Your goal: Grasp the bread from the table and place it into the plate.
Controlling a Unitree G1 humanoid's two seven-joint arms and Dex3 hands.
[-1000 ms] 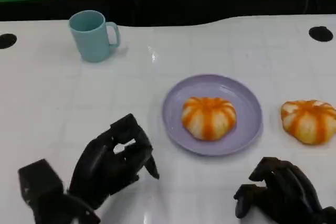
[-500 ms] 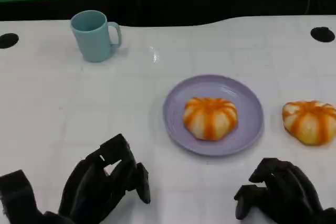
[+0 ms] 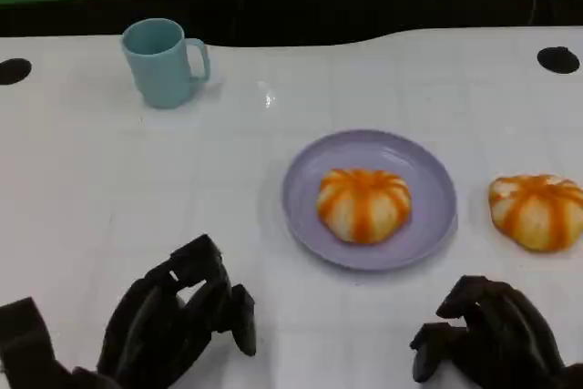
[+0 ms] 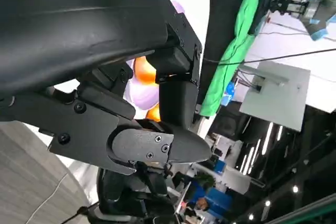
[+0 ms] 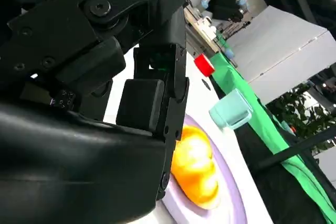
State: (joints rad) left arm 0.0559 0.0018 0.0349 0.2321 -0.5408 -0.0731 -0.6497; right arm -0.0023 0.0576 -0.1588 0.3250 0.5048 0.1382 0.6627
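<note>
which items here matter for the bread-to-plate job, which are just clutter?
Job:
- bread on the table, right of the plate
- purple plate, already holding a bread
- right hand, nearest the loose bread, holding nothing

Lying about:
- light blue mug, far left
- left hand, holding nothing

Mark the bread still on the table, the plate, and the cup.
bread on the table (image 3: 537,211), head view, top of the bun
plate (image 3: 305,170), head view, bare left rim
cup (image 3: 159,66), head view, front wall
</note>
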